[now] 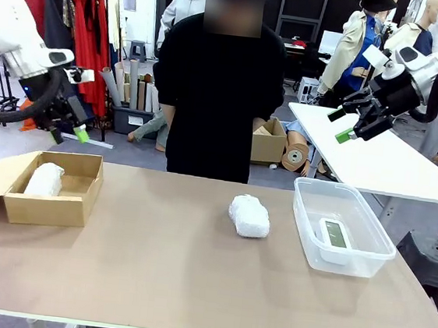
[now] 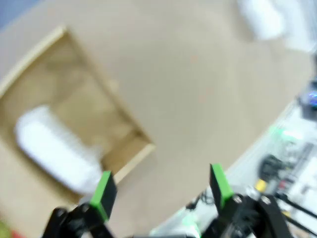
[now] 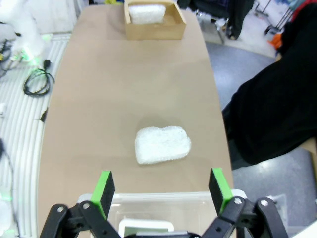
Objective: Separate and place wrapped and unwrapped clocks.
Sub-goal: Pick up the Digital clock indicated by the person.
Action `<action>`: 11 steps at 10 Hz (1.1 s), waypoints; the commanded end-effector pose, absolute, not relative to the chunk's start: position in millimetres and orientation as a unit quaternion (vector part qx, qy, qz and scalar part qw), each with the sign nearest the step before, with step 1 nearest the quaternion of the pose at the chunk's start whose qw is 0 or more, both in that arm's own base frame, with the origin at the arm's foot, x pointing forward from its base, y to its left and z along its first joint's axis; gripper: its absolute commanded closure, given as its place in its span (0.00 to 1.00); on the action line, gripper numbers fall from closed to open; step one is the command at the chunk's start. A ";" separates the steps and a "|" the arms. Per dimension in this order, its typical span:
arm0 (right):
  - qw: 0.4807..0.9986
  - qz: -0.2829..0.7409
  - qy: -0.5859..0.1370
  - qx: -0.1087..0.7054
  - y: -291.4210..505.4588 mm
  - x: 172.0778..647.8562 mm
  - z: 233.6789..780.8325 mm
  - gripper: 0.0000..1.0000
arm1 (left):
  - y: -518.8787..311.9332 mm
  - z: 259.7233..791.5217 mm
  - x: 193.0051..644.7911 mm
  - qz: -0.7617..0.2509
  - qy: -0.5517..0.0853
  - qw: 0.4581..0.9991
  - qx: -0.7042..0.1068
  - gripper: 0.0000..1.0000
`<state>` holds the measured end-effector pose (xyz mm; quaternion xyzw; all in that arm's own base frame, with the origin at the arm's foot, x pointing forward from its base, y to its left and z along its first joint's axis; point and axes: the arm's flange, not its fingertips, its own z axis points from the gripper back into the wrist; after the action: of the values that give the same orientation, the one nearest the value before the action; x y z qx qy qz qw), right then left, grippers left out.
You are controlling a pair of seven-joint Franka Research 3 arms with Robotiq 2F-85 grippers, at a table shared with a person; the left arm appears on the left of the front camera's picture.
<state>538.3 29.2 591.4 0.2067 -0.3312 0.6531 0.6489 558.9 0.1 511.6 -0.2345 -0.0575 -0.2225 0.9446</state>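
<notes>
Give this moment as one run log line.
left gripper open, high over cardboard box | right gripper open, high over clear tub | first wrapped clock in box | second wrapped clock on table middle | bare clock in tub

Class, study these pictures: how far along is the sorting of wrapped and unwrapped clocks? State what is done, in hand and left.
Done: one wrapped clock lies in the cardboard box, and the bare clock lies in the clear tub.
In hand: nothing. The left tool and right tool hang open and raised.
Left: the second wrapped clock sits on the table between them, probably bound for the box.
</notes>
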 end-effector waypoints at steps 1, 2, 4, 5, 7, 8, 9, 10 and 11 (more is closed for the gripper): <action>0.648 0.654 -0.332 0.206 29.3 538.0 592.7 0.00 | 14.3 508.1 563.6 -0.265 -0.096 0.910 -0.303 0.04; 0.648 0.654 -0.332 0.206 29.3 538.0 592.7 0.00 | 15.6 507.7 565.2 -0.274 -0.150 0.896 -0.315 0.04; 0.648 0.654 -0.332 0.206 29.3 538.0 592.7 0.00 | 8.6 510.3 556.5 -0.337 -0.230 0.856 -0.319 0.04; 0.648 0.654 -0.332 0.206 29.3 538.0 592.7 0.00 | 1.7 513.0 549.0 -0.354 -0.268 0.840 -0.313 0.04; 0.648 0.654 -0.332 0.206 29.3 538.0 592.7 0.00 | 8.5 520.9 568.0 -0.324 -0.225 0.865 -0.310 0.04; 0.648 0.654 -0.332 0.206 29.3 538.0 592.7 0.00 | 8.5 520.9 568.0 -0.324 -0.225 0.865 -0.310 0.04; 0.648 0.654 -0.332 0.206 29.3 538.0 592.7 0.00 | 8.5 520.9 568.0 -0.324 -0.225 0.865 -0.310 0.04; 0.648 0.654 -0.332 0.206 29.3 538.0 592.7 0.00 | 8.5 520.9 568.0 -0.324 -0.225 0.865 -0.310 0.04; 0.648 0.654 -0.332 0.206 29.3 538.0 592.7 0.00 | 8.5 520.9 568.0 -0.324 -0.225 0.865 -0.310 0.04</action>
<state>538.2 29.2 591.4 0.2067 -0.3312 0.6531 0.6489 566.1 6.9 513.3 -0.3104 -0.2325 -0.3255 0.8623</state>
